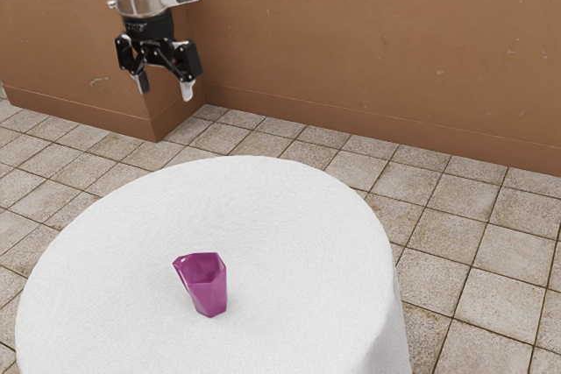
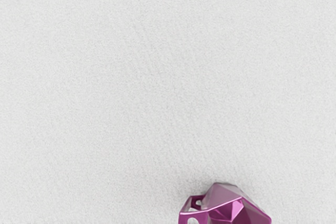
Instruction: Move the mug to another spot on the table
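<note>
I am holding my end effector high in the air at the exterior view's upper left, over the tiled floor past the far edge of the table, with the brown wall behind it. Its two fingers are standing spread, pinching nothing. The purple faceted mug is sitting mouth up on the white cloth, well below me and well apart, toward the near side and a little toward the exterior view's right of my end effector. In the wrist view the mug is showing its handle side, with the table's cloth spreading wide beyond it. The mug is standing well in from the round rim, and open cloth is lying on its far side and toward the exterior view's right.
</note>
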You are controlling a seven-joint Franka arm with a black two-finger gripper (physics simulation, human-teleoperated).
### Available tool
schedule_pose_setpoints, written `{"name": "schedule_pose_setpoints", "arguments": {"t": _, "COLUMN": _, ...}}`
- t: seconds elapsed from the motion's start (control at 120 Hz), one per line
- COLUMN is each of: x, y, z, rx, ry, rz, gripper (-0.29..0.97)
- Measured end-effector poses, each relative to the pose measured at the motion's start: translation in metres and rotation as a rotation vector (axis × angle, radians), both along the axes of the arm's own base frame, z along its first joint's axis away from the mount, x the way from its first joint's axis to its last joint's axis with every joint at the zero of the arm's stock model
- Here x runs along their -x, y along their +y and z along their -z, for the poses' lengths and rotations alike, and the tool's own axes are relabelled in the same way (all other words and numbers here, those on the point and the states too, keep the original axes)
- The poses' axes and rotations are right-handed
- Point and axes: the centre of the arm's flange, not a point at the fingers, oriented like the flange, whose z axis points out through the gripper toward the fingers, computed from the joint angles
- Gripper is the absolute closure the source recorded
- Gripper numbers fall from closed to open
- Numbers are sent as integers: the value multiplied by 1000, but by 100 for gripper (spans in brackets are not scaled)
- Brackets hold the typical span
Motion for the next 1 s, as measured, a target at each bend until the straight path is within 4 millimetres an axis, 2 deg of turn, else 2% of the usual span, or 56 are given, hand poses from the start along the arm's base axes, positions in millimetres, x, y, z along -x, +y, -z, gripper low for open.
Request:
{"name": "schedule_pose_setpoints", "arguments": {"t": 0.133, "x": 1, "y": 0, "z": -1, "rx": 4, "ry": 4, "rz": -4, "gripper": 0}}
{"name": "schedule_pose_setpoints", "arguments": {"t": 0.233, "x": 14, "y": 1, "z": -17, "rx": 3, "ry": -9, "rz": -29, "gripper": 0}}
{"name": "schedule_pose_setpoints", "arguments": {"t": 0.3, "x": 36, "y": 1, "z": -27, "rx": -2, "ry": -22, "rz": -83, "gripper": 0}}
{"name": "schedule_pose_setpoints", "arguments": {"t": 0.367, "x": 58, "y": 2, "z": -21, "rx": 2, "ry": -21, "rz": -168, "gripper": 0}}
{"name": "schedule_pose_setpoints", "arguments": {"t": 0.467, "x": 90, "y": 7, "z": 0, "rx": 7, "ry": -5, "rz": -334, "gripper": 0}}
{"name": "schedule_pose_setpoints", "arguments": {"t": 0.508, "x": 100, "y": 8, "z": 15, "rx": 6, "ry": 7, "rz": -409, "gripper": 0}}
{"name": "schedule_pose_setpoints", "arguments": {"t": 0.658, "x": 123, "y": 9, "z": 68, "rx": -4, "ry": 36, "rz": -649, "gripper": 0}}
{"name": "schedule_pose_setpoints", "arguments": {"t": 0.758, "x": 130, "y": 11, "z": 100, "rx": -5, "ry": 34, "rz": -782, "gripper": 0}}
{"name": "schedule_pose_setpoints", "arguments": {"t": 1.0, "x": 130, "y": 25, "z": 153, "rx": 24, "ry": 3, "rz": -1048, "gripper": 0}}
